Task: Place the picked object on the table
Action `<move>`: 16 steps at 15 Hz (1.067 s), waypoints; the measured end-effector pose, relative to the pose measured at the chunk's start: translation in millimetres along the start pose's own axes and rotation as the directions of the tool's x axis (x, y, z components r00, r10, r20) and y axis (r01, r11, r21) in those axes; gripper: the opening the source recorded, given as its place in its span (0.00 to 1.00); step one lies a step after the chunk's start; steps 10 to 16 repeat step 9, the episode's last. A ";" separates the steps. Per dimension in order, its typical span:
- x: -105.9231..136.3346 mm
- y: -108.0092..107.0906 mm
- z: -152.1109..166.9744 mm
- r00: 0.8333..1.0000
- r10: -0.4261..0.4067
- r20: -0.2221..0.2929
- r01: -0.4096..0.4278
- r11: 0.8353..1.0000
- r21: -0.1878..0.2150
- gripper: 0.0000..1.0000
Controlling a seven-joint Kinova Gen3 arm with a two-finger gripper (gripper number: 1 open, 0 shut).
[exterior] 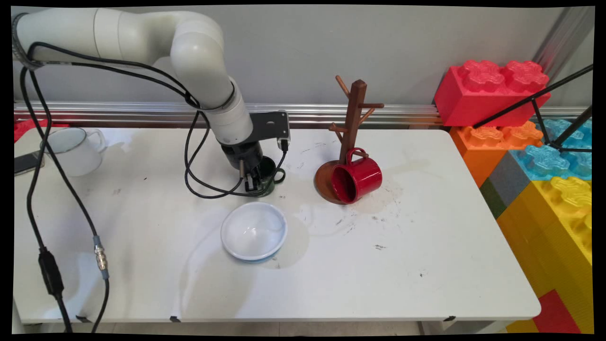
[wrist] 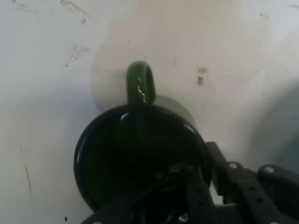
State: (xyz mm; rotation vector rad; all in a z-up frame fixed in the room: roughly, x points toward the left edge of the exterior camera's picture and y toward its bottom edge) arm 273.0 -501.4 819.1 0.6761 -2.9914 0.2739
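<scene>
A white bowl [exterior: 254, 231] sits on the near middle of the white table [exterior: 426, 265]. Farther back and to the right, a brown wooden mug tree [exterior: 350, 124] stands upright with a red mug [exterior: 356, 180] hanging by its handle above its round base (mouth facing forward-left). A white enamel mug [exterior: 75, 149] stands at the far left, just beside a dark phone [exterior: 26, 162] at the table's edge. Big toy bricks [exterior: 544, 156] in red, orange, blue and yellow are stacked off the right end.

Glossy dark green mug [wrist: 140, 158], glossy red mug [exterior: 356, 180] on brown wooden mug tree [exterior: 352, 118], scuffed matt white table [exterior: 426, 265]
</scene>
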 end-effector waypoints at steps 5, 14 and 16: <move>0.6 0.0 1.0 1.000 -0.003 -0.007 0.003 1.000 -0.004 1.00; 5.5 -0.7 -3.7 1.000 -0.012 -0.025 0.011 1.000 -0.005 1.00; 5.5 -0.7 -3.7 1.000 -0.012 -0.025 0.011 1.000 -0.005 1.00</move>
